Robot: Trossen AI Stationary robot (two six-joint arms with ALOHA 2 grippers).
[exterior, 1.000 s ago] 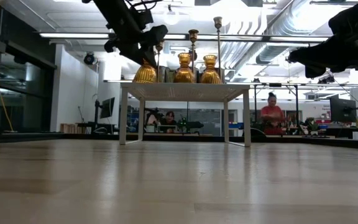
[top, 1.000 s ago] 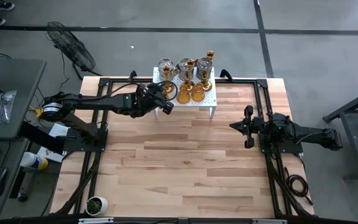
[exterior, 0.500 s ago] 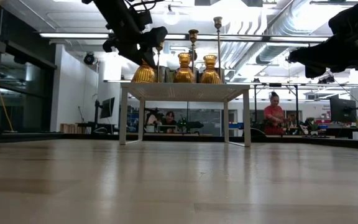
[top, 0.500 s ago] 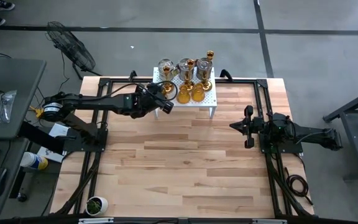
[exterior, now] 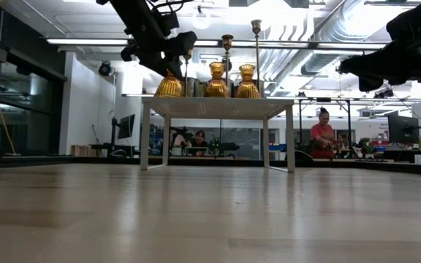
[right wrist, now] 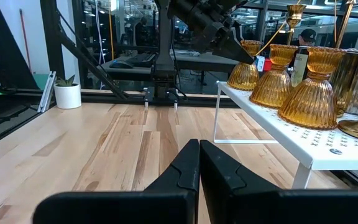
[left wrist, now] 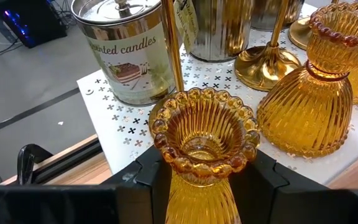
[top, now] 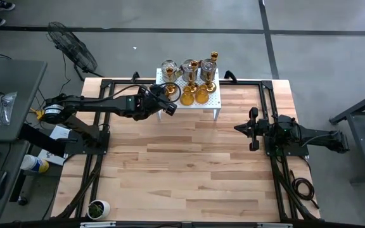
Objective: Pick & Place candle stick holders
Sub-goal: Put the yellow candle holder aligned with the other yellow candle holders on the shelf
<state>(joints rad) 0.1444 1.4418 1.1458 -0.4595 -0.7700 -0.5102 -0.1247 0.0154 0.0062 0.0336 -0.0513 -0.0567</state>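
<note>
Because the amber glass holder (left wrist: 204,140) is ribbed, slick and brittle, the left end effector (left wrist: 205,180) grasping its narrow neck on the white stand (left wrist: 114,106) looks right; the right end effector (right wrist: 199,163) waits clenched.

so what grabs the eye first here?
The amber glass holders clustered on the white stand at the table's far edge, with gold stemmed ones and candle tins behind them. The left gripper is at the stand's left corner, fingers clamped around one amber holder below its beaded rim. The right gripper waits shut above the table's right side.
</note>
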